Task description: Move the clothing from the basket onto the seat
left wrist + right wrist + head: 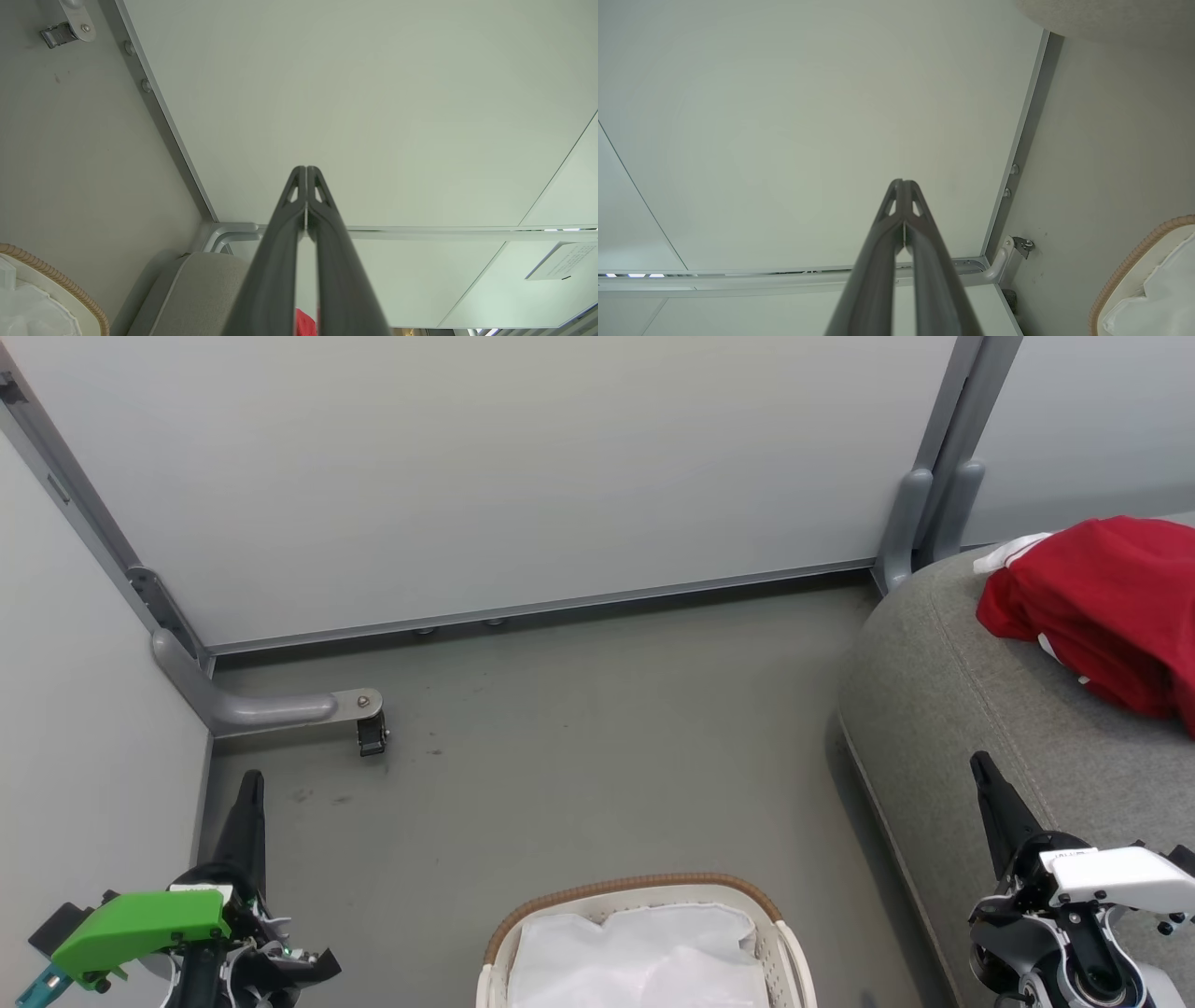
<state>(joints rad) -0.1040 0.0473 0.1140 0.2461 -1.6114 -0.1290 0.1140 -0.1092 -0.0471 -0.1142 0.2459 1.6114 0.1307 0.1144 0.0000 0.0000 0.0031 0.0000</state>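
The basket point(644, 885) sits nearest, white clothing point(644, 952) showing inside. Left of the basket, the left gripper point(250, 784) is pinched closed on nothing. Right of it, the right gripper point(980, 767) is the same, by the seat point(934, 709). Farther right of the basket, the red clothing point(1102, 607) lies heaped on the seat.

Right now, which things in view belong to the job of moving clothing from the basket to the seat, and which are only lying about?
Belong to the job:
red clothing, lying on the grey seat
white clothing in the basket
basket
left gripper and right gripper, both shut, empty

Only lying about:
wall panels
metal foot with caster
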